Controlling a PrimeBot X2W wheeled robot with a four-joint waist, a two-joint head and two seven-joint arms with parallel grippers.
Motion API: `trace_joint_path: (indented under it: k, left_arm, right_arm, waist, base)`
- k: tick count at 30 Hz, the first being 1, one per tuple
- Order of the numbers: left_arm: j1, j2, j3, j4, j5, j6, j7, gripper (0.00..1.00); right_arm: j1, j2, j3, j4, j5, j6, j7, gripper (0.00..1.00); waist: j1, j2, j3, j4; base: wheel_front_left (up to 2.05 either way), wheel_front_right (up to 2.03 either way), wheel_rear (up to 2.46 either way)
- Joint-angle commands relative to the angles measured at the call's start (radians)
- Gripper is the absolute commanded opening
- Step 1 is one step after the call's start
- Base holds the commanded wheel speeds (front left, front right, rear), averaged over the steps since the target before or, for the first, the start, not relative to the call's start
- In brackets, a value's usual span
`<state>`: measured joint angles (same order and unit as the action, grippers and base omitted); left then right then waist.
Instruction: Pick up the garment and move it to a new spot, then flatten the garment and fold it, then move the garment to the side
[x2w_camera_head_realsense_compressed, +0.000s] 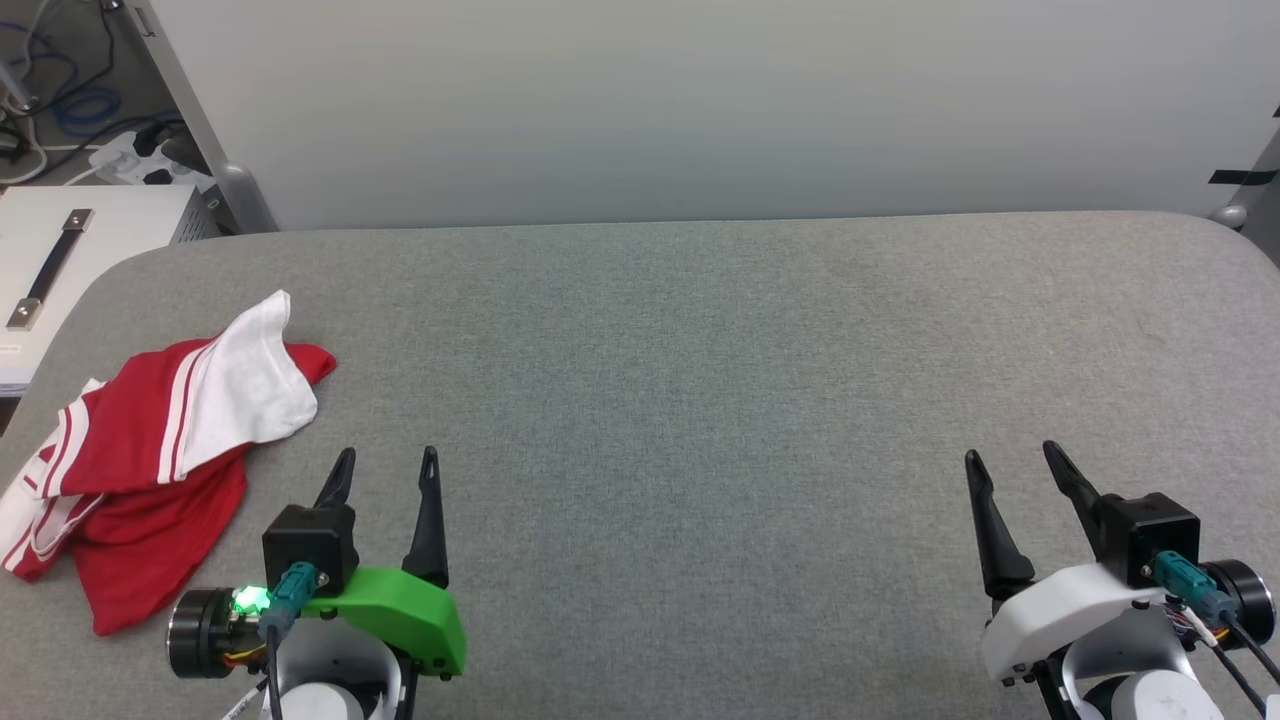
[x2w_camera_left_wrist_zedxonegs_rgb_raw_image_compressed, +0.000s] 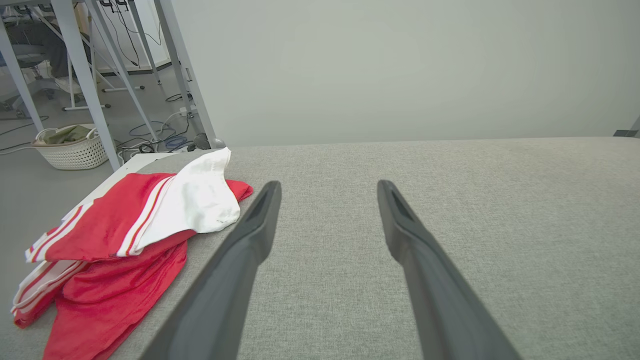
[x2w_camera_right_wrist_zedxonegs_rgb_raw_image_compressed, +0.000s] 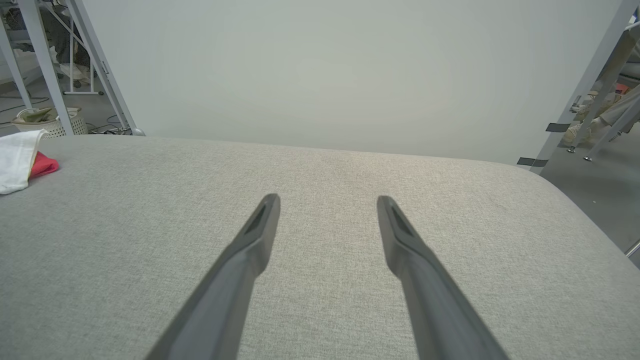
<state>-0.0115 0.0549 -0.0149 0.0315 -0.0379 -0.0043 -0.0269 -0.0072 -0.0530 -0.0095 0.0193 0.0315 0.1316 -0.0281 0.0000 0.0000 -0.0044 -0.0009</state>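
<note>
The jersey T-shirt (x2w_camera_head_realsense_compressed: 150, 440) lay crumpled on the bench (x2w_camera_head_realsense_compressed: 700, 380), apparently nothing done; left gripper (x2w_camera_head_realsense_compressed: 387, 455) and right gripper (x2w_camera_head_realsense_compressed: 1010, 450) jaws were released, empty.

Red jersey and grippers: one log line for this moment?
red jersey: crumpled at table left end | left gripper: open, empty | right gripper: open, empty

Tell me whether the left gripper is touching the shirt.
Apart. The head view shows a strip of bare table between the shirt and the open left gripper.
</note>
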Motion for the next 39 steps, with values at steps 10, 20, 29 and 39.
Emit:
trace_joint_path:
  k: [10, 20, 29, 39]
  left_arm:
    - [0.004, -0.001, -0.010, 0.027, -0.032, -0.003, -0.028, 1.00]
    - [0.008, -0.002, -0.018, 0.038, -0.055, -0.008, -0.049, 1.00]
    - [0.011, -0.002, -0.022, 0.031, -0.074, -0.012, -0.068, 1.00]
    - [0.016, -0.002, -0.037, 0.055, -0.099, -0.015, -0.093, 1.00]
  right_arm:
    - [0.011, 0.001, 0.001, -0.002, 0.024, 0.000, -0.030, 1.00]
    - [0.018, 0.001, 0.000, -0.007, 0.038, 0.000, -0.050, 1.00]
    - [0.022, 0.001, 0.005, -0.026, 0.057, 0.000, -0.069, 1.00]
    - [0.031, 0.001, 0.016, -0.014, 0.066, -0.001, -0.093, 1.00]
  waist:
    - [0.0000, 0.0000, -0.004, 0.000]
    - [0.0000, 0.0000, -0.010, 0.001]
    - [0.0000, 0.0000, -0.012, 0.002]
    - [0.0000, 0.0000, -0.012, 0.003]
  base:
    - [0.00, 0.00, 0.00]
    - [0.00, 0.00, 0.00]
    - [0.00, 0.00, 0.00]
    - [0.00, 0.00, 0.00]
